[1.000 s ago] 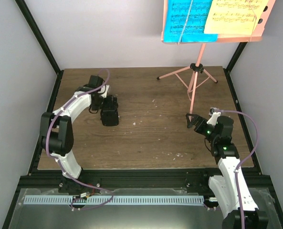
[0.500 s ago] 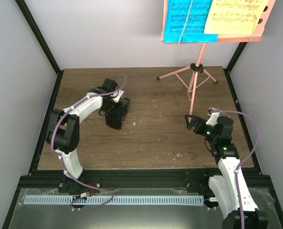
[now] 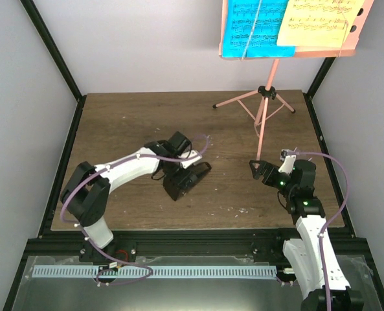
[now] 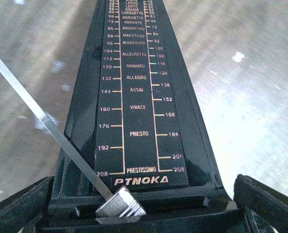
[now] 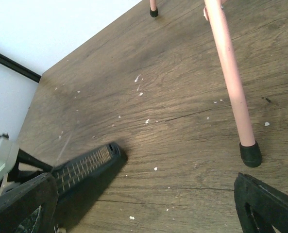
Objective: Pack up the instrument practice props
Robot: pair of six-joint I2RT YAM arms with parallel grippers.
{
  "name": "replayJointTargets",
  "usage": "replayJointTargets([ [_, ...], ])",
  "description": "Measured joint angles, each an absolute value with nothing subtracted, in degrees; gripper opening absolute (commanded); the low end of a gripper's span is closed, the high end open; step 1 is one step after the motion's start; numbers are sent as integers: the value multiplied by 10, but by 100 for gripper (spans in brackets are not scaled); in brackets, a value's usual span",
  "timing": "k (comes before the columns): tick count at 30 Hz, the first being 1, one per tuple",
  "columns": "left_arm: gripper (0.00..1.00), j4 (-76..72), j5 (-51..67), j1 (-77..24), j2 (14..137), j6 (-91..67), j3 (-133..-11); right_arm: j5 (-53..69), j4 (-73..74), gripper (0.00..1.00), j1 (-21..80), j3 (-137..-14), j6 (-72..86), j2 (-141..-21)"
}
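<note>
Left gripper (image 4: 144,211): jaws clamped on the wide base of the metronome (image 4: 141,97); its tip points straight out ahead of the fingers
Right gripper (image 5: 144,204): jaws wide apart, nothing between; one music stand (image 5: 228,73) foot just ahead of one finger
Sheet-music pages (image 3: 253,29): on the stand's desk, high above both jaws

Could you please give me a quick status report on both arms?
Left gripper, jaws shut on metronome, held tilted. Right gripper, jaws open near music stand foot, no contact. Stand upright, pages on it.
</note>
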State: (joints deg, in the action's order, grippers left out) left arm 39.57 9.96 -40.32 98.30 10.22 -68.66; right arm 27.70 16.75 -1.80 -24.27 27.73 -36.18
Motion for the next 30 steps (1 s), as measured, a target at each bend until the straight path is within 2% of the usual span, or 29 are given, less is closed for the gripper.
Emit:
replayJointTargets([
  [5,100,401,108,-450,925,91,-640,302,169,100,-18,-242,283,-359],
  [13,100,384,96,-452,750,6,-623,398,128,100,-18,-204,299,-392],
  [17,94,394,76,-452,723,-41,-656,435,107,100,-18,-170,314,-408],
  [21,86,424,76,-452,787,-55,-730,457,96,100,-18,-159,325,-429],
  [28,85,467,66,-445,990,-41,-851,480,89,100,-18,-159,331,-459],
  [30,77,483,73,-437,1042,-38,-872,484,97,100,-18,-161,330,-459],
])
